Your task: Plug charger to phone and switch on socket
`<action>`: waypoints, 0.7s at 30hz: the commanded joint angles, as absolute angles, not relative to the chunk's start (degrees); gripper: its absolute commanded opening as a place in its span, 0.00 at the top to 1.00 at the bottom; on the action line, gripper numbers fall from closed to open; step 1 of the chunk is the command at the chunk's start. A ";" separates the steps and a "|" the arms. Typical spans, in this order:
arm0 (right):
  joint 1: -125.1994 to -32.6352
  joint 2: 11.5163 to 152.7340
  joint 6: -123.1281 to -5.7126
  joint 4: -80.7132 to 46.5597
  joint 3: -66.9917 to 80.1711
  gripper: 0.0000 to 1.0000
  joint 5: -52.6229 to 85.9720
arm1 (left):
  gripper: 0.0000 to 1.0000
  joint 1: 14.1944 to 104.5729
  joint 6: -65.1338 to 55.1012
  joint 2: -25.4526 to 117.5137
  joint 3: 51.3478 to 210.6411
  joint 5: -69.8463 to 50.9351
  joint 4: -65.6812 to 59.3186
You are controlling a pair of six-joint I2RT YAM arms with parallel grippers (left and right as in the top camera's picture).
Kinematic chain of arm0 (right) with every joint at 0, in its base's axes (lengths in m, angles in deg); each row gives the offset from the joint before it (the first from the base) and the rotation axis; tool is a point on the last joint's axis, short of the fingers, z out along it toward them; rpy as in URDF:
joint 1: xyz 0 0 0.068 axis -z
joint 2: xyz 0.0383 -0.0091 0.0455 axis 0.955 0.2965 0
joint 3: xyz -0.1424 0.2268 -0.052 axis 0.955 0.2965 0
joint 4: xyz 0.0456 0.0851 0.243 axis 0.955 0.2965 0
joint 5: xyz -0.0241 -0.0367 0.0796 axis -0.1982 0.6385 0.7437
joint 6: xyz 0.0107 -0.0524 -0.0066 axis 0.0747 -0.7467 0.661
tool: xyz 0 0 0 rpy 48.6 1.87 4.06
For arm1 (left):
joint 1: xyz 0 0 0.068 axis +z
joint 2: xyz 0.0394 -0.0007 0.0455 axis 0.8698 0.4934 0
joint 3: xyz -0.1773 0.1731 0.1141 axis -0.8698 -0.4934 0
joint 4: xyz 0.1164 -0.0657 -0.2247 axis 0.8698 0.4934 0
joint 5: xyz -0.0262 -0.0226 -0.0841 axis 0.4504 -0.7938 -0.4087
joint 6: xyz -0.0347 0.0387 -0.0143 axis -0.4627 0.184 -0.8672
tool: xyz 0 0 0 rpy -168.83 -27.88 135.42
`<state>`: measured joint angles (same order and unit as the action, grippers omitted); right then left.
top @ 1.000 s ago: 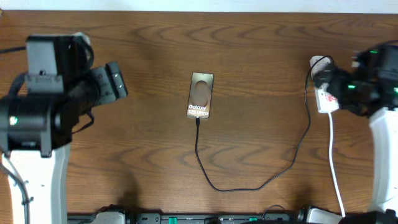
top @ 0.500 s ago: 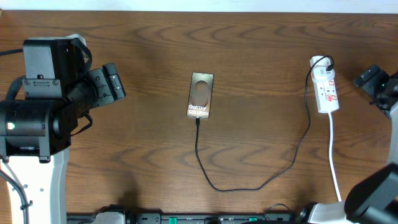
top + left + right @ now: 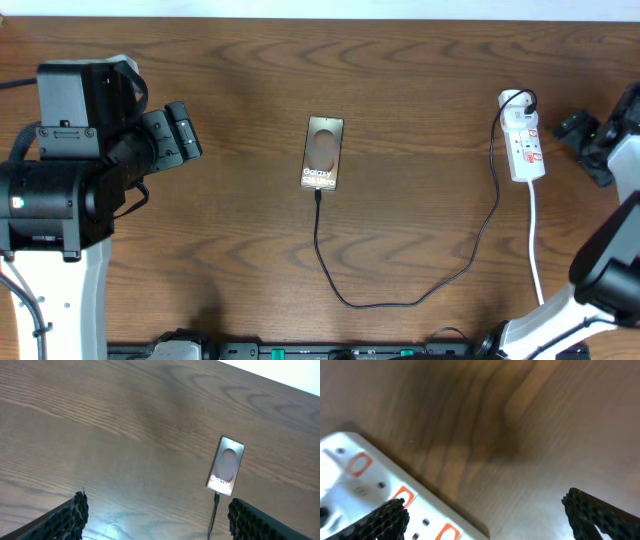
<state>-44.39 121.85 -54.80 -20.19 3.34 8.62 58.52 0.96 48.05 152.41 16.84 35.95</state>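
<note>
The left gripper (image 3: 190,131) is being held wide open, empty, well left of everything. "Galaxy S25 Ultra" is being shown on the phone (image 3: 323,153) mid-table, the charger (image 3: 400,300) touching its near edge. The socket's (image 3: 523,148) red markings are being blurred beside the right gripper (image 3: 572,127), spread wide, empty, partly cropped.

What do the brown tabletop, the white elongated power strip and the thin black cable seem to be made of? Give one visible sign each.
Brown tabletop: wood or wood-look laminate, smooth, slight sheen; flowing grain lines.
White elongated power strip: probably moulded plastic, glossy; rounded edges, uniform colour.
Thin black cable: probably rubbery plastic sheath, matt; it lies in loose curves.
</note>
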 commanded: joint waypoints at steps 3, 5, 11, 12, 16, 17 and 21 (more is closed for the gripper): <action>-45.36 127.38 -51.02 -21.94 2.54 0.01 15.02 | 0.11 58.76 0.46 48.16 152.46 17.58 36.13; -45.49 128.71 -48.42 -22.49 2.54 0.01 15.02 | 0.11 58.76 0.46 48.16 152.46 17.56 36.13; -45.49 130.09 -45.08 -24.96 2.54 0.01 15.24 | 0.11 58.76 0.46 48.16 152.46 17.56 36.13; -45.49 130.09 -45.08 -25.50 2.54 0.01 15.26 | 0.11 58.76 0.46 48.16 152.46 17.56 36.13; -45.49 130.09 -44.66 -26.18 2.54 0.01 16.79 | 0.11 58.76 0.46 48.16 152.44 17.56 36.13; -45.49 130.09 -44.66 -26.18 2.54 0.01 17.23 | 0.11 58.76 0.46 48.16 152.46 17.56 36.13; -45.77 130.09 -44.71 -25.42 2.54 0.01 18.11 | 0.11 58.76 0.46 48.16 152.46 17.56 36.13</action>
